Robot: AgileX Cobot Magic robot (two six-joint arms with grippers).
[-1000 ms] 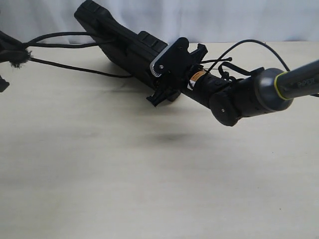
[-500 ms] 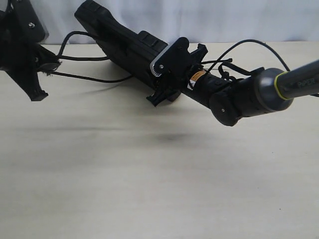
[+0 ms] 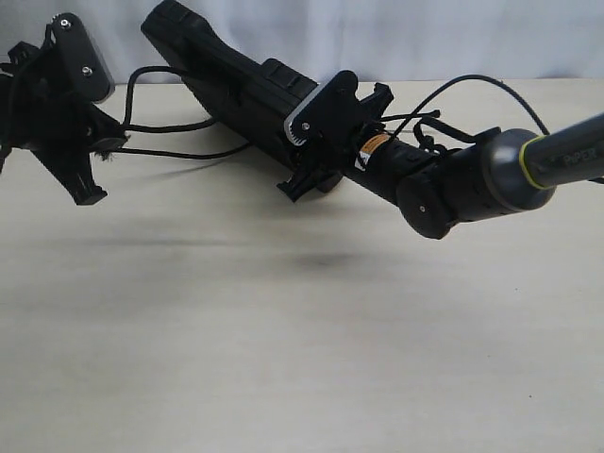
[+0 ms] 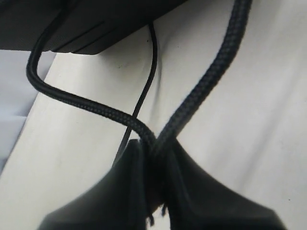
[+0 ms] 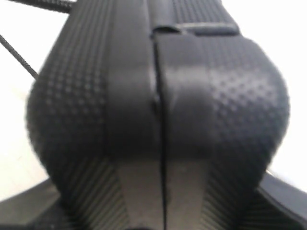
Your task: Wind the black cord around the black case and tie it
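The black case (image 3: 226,80) is held tilted above the table, its far end raised toward the back left. My right gripper (image 3: 307,156) is shut on the case's near edge; the right wrist view is filled by the case's dimpled edge and seam (image 5: 160,110). The black cord (image 3: 165,127) runs in two strands from the case to my left gripper (image 3: 102,142), which is shut on it. In the left wrist view the two braided cord strands (image 4: 201,86) cross just above the fingers (image 4: 120,187), with the case's underside (image 4: 86,24) behind.
A pale wooden table (image 3: 302,330) spreads below both arms. A white curtain (image 3: 425,38) hangs behind. The right arm's body (image 3: 472,179) and its smooth cable (image 3: 491,85) lie over the table's right side.
My left gripper has moved rightward into view, toward the case, bringing the cord with it; the strands now hang slacker. The right gripper and the case have stayed still.
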